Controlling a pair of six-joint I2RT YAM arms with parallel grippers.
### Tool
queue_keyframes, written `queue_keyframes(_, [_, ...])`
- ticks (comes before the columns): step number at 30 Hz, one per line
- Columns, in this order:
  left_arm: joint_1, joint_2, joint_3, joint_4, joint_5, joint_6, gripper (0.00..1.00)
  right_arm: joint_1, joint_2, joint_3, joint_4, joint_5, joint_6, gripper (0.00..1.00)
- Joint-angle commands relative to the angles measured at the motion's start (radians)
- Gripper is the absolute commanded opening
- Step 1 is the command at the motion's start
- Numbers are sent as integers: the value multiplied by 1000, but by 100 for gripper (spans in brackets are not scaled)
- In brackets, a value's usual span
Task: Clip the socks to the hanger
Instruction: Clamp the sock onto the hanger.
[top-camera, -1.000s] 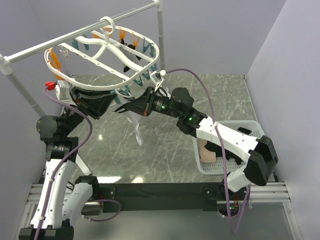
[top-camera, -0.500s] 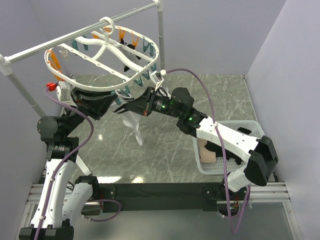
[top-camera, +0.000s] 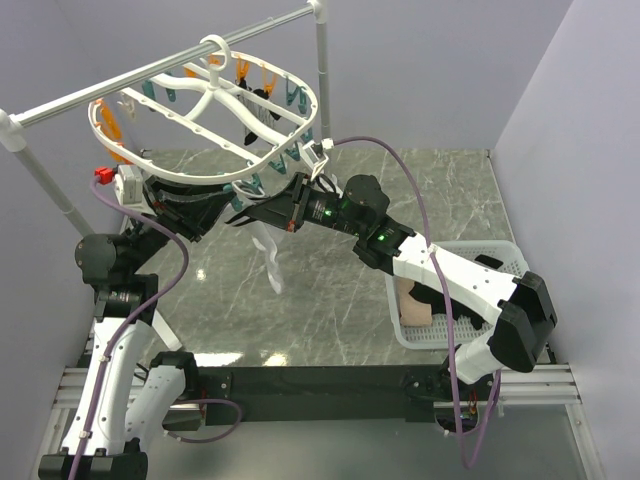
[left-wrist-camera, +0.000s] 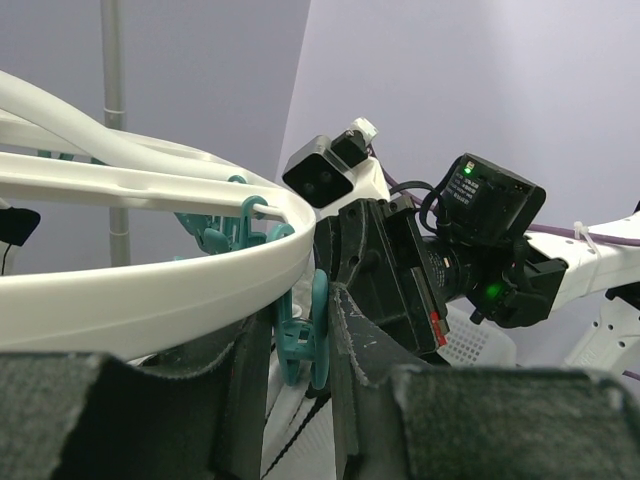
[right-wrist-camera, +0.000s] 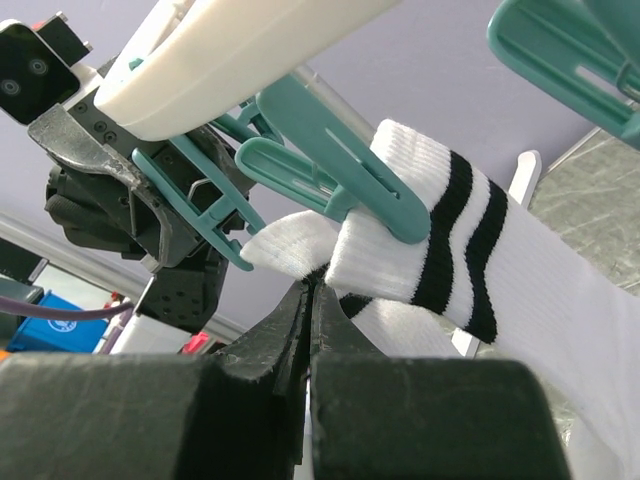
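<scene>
The left hand (left-wrist-camera: 300, 335) pinches a teal clip (left-wrist-camera: 302, 355) on the hanger (left-wrist-camera: 150, 290). The right hand (right-wrist-camera: 305, 300), pressed together, pinches the edge of the striped sock (right-wrist-camera: 450, 240).

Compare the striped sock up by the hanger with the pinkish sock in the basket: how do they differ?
The striped sock is white with black bands; the pinkish sock is plain beige. The striped sock dangles at a teal clip under the hanger; the pinkish sock lies in the basket. Both are small and soft.
</scene>
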Motion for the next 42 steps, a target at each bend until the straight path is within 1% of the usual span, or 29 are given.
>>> queue_keyframes(1, [-2, -7, -3, 58, 29, 11, 28, 6, -54, 59, 63, -11, 7, 0])
queue_keyframes(7, [-2, -11, -16, 54, 18, 31, 28, 6, -54, 68, 70, -29, 22, 0])
queue_keyframes(13, [-2, -10, -26, 90, 17, 12, 28, 5, -41, 63, 110, -47, 57, 0])
queue_keyframes(22, [-4, -8, -26, 99, 23, 12, 28, 6, -29, 80, 112, -49, 41, 0])
queue_keyframes(25, [-4, -13, -22, 79, 20, 24, 29, 6, -25, 71, 112, -44, 33, 0])
queue_keyframes(30, [-4, -16, 0, 7, -5, 54, 37, 6, -28, 59, 104, -32, 13, 0])
queue_keyframes(31, [-4, -16, 4, 1, -11, 54, 42, 6, -22, 60, 103, -34, 11, 0])
queue_keyframes(33, [-4, -17, 7, -7, -14, 57, 46, 6, -17, 62, 103, -40, 13, 0])
queue_keyframes(34, [-4, -19, 9, -16, -25, 57, 51, 6, -12, 62, 101, -40, 13, 0])
queue_keyframes(36, [-4, -22, 10, -27, -35, 63, 54, 6, -9, 62, 103, -40, 10, 0])
queue_keyframes(37, [-4, -24, 12, -41, -39, 66, 57, 6, -8, 63, 101, -41, 5, 0])
queue_keyframes(41, [-5, -31, 23, -64, -52, 70, 61, 8, -3, 68, 83, -35, -31, 0])
queue_keyframes(42, [-4, -36, 26, -74, -58, 72, 63, 8, -5, 68, 69, -35, -63, 0])
